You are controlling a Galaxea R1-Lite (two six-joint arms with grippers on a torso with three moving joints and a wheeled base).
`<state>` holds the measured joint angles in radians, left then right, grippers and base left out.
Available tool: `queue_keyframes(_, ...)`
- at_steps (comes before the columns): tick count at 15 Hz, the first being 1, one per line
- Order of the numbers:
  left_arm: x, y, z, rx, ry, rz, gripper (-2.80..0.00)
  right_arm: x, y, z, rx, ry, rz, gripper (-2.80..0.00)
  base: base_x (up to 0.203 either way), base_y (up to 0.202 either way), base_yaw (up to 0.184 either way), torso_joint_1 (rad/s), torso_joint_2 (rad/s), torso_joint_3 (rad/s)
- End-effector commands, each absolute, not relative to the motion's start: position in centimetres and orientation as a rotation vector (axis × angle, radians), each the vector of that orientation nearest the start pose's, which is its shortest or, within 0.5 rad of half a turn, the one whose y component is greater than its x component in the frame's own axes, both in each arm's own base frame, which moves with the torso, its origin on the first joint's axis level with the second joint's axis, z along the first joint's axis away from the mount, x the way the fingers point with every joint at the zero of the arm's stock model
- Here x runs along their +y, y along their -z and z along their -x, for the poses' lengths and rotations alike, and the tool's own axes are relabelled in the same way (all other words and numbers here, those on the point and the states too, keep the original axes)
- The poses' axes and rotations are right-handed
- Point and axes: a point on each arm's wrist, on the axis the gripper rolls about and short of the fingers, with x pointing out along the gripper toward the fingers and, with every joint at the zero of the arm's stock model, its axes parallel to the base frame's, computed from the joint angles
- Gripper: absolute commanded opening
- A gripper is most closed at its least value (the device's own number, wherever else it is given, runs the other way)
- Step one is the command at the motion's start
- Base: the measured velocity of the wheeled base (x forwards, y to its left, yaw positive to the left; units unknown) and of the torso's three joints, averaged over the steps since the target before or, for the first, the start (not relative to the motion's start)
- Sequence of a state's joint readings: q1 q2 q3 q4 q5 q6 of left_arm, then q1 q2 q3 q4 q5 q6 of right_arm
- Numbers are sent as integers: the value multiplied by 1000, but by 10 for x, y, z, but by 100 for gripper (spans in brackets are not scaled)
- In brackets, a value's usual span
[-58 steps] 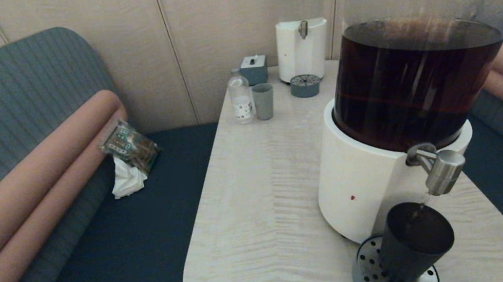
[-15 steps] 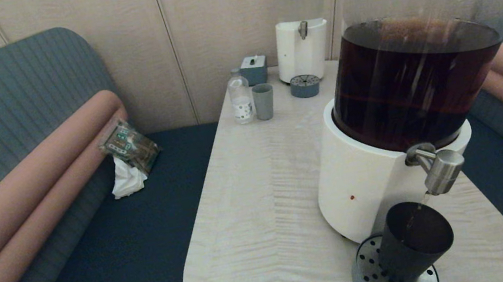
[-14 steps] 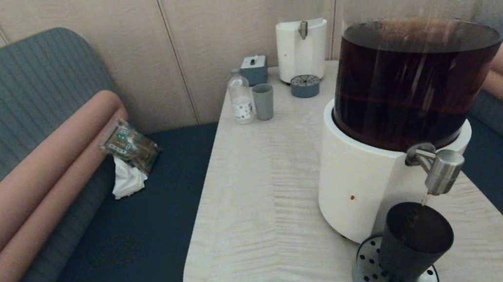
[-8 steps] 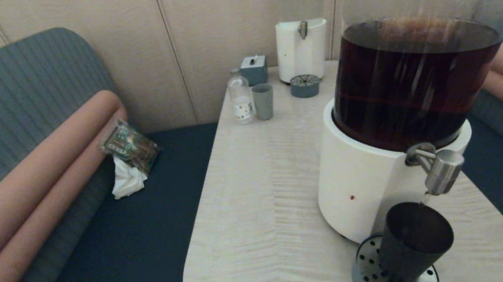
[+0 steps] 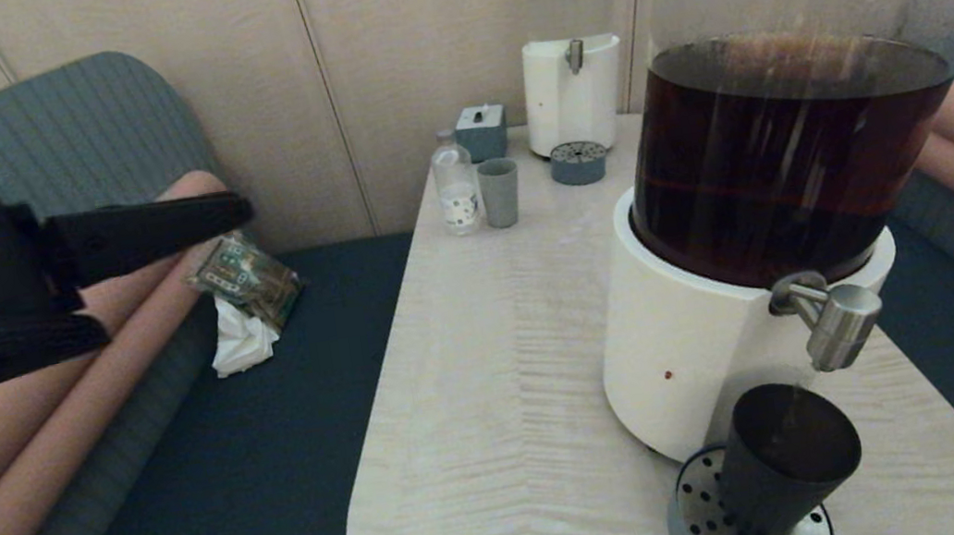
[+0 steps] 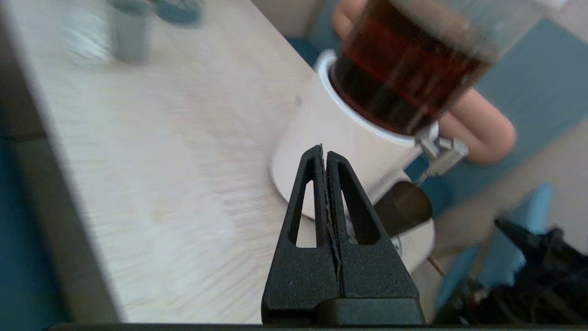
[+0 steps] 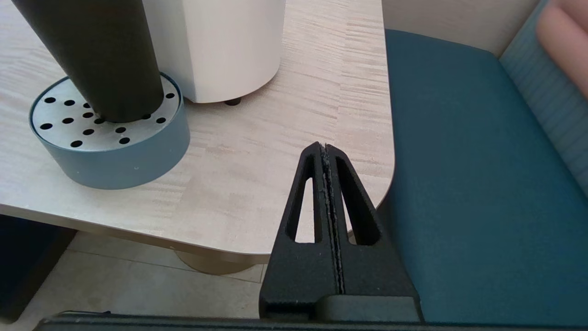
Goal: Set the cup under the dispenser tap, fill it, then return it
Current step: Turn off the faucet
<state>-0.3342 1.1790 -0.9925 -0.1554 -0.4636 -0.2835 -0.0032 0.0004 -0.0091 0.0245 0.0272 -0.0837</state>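
The cup stands upright on the round drip tray, right under the dispenser tap, at the near right corner of the table; the cup is tall, so its long way goes straight up. The left gripper is up high and far off to the left, over the sofa; its fingers are pressed flat together and hold nothing; the cup lies to its right and lower down. The right gripper is low beside the table edge, fingers pressed together too, holding nothing; it looks nearer to the cup. I think a gripper must open wide before it can grab the cup from the side.
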Motion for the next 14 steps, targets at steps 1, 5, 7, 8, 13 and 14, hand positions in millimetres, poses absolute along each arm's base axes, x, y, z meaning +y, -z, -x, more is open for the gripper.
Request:
queue_keyframes(1, -86, -296, -184, 214, 844, 270, -280, 1, -76, 24, 14, -25, 84, -280, 0, 0, 0, 0, 0, 0)
queue_keyframes(5, -130, -270, -211, 172, 1042, 149, -280, 1, -76, 24, 14, -25, 84, -280, 0, 0, 0, 0, 0, 0)
queue_keyframes(7, -155, -255, -213, 151, 1141, 27, -280, 1, -76, 24, 14, -25, 84, -280, 0, 0, 0, 0, 0, 0)
queue_keyframes(8, -166, -251, -212, 152, 1198, 12, -280, 1, -76, 24, 14, -25, 84, -280, 0, 0, 0, 0, 0, 0)
queue_keyframes(13, -190, -248, -226, 147, 1260, -21, -280, 1, -76, 24, 14, -25, 84, -280, 0, 0, 0, 0, 0, 0)
queue_keyframes(14, -195, -247, -226, 140, 1274, -53, -280, 1, -76, 24, 14, -25, 85, -280, 0, 0, 0, 0, 0, 0)
